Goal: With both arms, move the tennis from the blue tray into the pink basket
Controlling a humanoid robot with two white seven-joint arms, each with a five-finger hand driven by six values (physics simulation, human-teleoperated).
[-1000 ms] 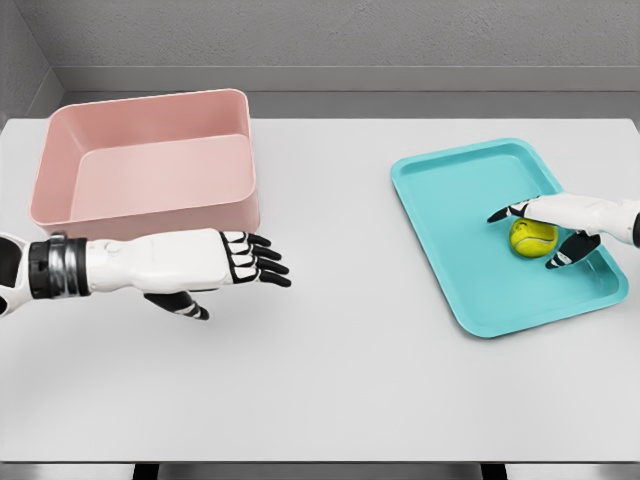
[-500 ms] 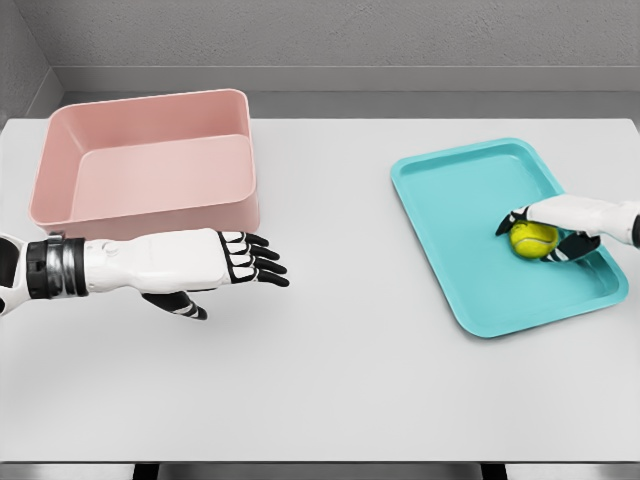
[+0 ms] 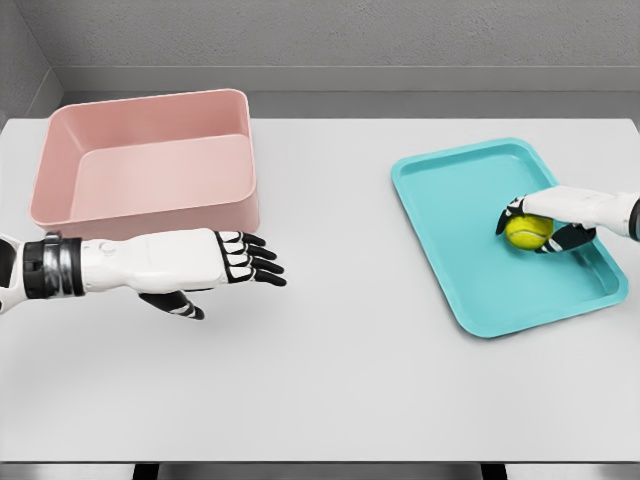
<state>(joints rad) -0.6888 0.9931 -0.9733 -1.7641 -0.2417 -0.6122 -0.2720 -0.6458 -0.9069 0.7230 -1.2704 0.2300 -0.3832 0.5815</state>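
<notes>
My left robot hand (image 3: 235, 262) hovers over the table (image 3: 330, 380), fingers loosely spread, holding nothing. Farther off, my right robot hand (image 3: 545, 222) is curled around the tennis ball (image 3: 527, 231) on the blue tray (image 3: 450, 180); light, fuzzy, slightly springy, likely rolls, so wrap around its middle. Pink basket (image 3: 150, 120) sits far left

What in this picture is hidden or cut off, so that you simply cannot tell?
All in the head view:
- The underside of the tennis ball: the right hand wraps over it, so whether it has left the blue tray cannot be told.
- Both arms run past the picture's edges.
- The left hand hovers open in front of the pink basket, whose near inner wall is hidden behind its own rim.
</notes>
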